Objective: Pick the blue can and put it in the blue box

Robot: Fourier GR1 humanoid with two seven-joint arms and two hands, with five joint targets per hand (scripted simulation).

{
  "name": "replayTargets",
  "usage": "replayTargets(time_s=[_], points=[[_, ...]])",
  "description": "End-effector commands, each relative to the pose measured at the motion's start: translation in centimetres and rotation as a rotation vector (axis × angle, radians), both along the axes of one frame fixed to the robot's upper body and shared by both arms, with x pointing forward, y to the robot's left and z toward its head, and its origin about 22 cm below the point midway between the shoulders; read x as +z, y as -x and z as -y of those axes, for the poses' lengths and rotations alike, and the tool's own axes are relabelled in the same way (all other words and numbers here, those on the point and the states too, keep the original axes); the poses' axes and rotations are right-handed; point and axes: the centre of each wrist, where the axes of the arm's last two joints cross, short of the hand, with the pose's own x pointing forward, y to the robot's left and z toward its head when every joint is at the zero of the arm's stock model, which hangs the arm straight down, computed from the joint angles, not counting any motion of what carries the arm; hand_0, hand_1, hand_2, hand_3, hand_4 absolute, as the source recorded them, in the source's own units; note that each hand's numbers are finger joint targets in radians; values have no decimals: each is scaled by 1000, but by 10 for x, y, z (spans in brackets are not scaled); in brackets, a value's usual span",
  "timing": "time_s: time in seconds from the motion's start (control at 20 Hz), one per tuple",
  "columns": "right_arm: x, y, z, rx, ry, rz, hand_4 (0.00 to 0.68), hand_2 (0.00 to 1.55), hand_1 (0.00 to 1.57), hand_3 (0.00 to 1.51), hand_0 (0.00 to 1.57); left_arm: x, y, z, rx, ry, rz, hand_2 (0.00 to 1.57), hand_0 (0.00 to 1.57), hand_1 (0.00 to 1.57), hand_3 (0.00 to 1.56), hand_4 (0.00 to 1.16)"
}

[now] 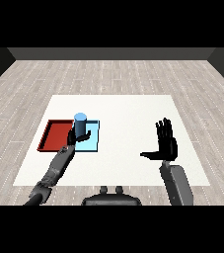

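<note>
Two grey forearms rise from the bottom of the head view onto the white table (pixel 133 113). Nearest, at about five o'clock from the table's middle, the right forearm (pixel 176 183) stands steeply and ends in the right hand (pixel 166 143). That hand is spread wide, fingers straight and pointing away from the robot, thumb stuck out toward nine o'clock, holding nothing and well apart from everything else on the table.

The left forearm (pixel 56 168) comes in from seven o'clock and slants up toward the trays. The left hand (pixel 77 136) is curled round the lower part of the blue can (pixel 80 123), which stands upright in its hold. The can's top shows above the fingers.

Behind and beneath that hand lies the light blue tray (pixel 93 141), at about nine o'clock from the table's middle. The can appears over this tray's left part, close to the edge shared with the red tray (pixel 54 136); whether it touches the tray floor cannot be told. The red tray lies just beside the blue one, on its nine o'clock side, their edges touching.

Farther off, beyond the table's far edge, runs a pale wooden floor (pixel 113 74).
</note>
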Motion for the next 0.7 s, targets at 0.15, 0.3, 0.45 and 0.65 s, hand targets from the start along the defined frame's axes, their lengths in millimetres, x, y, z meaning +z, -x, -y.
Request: replayTargets(time_s=[0.15, 0.3, 0.45, 0.65], points=[[-5, -9, 8, -42, 12, -31, 0, 0, 0, 0, 0, 3, -29, -29, 105, -80, -156, 1571, 1571, 1571, 1499, 1062], [-14, -18, 2, -63, 18, -54, 0, 0, 0, 0, 0, 1, -31, -45, 168, -141, -280, 1571, 1571, 1571, 1444, 1033], [-11, -27, -5, -57, -25, -77, 0, 0, 0, 0, 0, 2, -35, -49, 199, -183, -349, 1536, 1571, 1571, 1413, 966], [-43, -37, 6, -51, -31, -81, 0, 0, 0, 0, 0, -9, -35, -20, 163, -216, -449, 1467, 1571, 1571, 1188, 938]])
